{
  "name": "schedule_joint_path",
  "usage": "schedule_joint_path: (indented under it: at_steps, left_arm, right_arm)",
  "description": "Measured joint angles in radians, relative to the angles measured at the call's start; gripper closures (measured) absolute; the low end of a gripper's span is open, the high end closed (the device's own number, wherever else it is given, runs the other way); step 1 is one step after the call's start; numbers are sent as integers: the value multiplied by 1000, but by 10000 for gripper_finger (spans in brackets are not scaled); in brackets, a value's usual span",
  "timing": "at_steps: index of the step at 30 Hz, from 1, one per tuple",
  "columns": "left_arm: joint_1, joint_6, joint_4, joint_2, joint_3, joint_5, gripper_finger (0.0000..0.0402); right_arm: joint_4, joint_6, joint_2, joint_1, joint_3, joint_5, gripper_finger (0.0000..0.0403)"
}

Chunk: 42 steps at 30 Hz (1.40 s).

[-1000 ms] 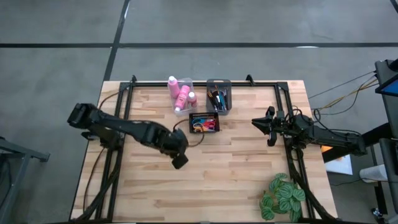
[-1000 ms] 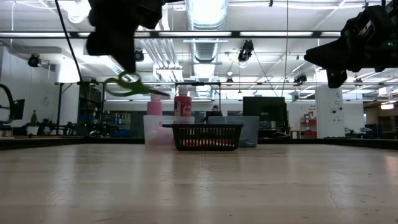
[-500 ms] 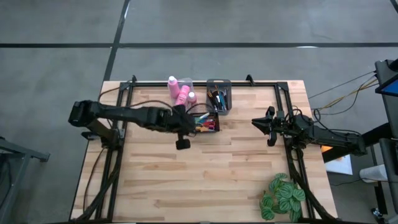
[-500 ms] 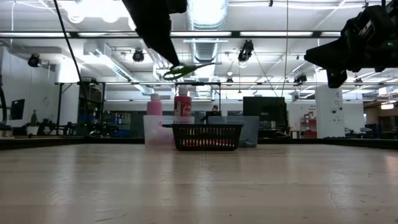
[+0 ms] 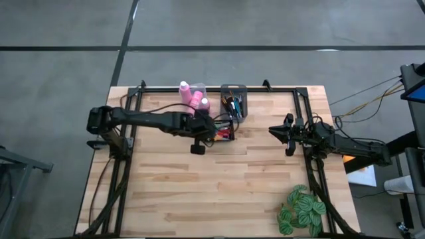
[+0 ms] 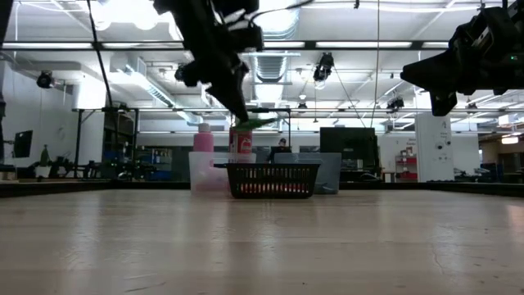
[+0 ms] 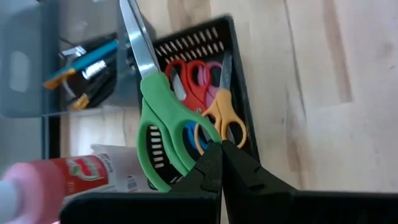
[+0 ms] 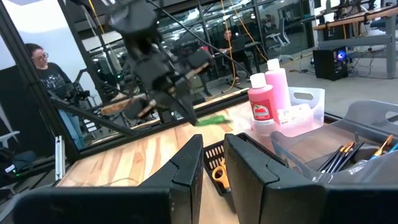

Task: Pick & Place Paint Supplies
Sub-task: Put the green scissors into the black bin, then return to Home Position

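Observation:
Green-handled scissors [image 7: 163,118] hang over the black basket [image 7: 245,93], with my left gripper [image 7: 219,155] shut on them. The same gripper [image 5: 211,127] shows above the basket [image 5: 229,139] in the high view. Red, pink and orange scissors [image 7: 205,81] lie in the basket. Pink bottles [image 5: 192,98] stand in a clear bin. Paintbrushes [image 5: 232,105] stand in a grey bin beside it. My right gripper [image 5: 273,131] waits at the table's right, level, a narrow gap [image 8: 213,168] between its fingers. My left gripper pinches the rim of one green handle ring [image 7: 189,158] between its two fingertips. The fingers come slanting down from the table's left and near side. The scissors are lifted clear above the basket, their blades [image 7: 134,43] pointing away toward the bins.
A green leafy plant [image 5: 302,209] sits at the near right corner. A black rail frame [image 5: 199,88] runs along the table's far edge and sides. The near half of the wooden table [image 5: 212,192] holds nothing else. A person [image 8: 43,74] stands beyond the table.
My left gripper has carried the green scissors from the table's middle toward the far edge and the right, ending over the black basket. Its wrist has rolled, so the scissors have turned about. They have stayed clear of the table, and the gripper has stayed shut on them.

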Motion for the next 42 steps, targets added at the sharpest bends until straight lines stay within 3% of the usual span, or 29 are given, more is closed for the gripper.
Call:
schedule_joint_path:
  at_steps: [12,21,34,42]
  left_arm:
    - [16,128,3,150,-5,-3,400]
    - [19,162,41,192,-13,-3,400]
    - [38,98,95,200,-14,8,399]
    - [43,58,108,199,-13,8,356]
  right_arm:
    - [0,0,0,0,0,0,338]
    - [0,0,0,0,0,0,338]
    - [0,0,0,0,0,0,338]
    - [0,0,0,0,0,0,338]
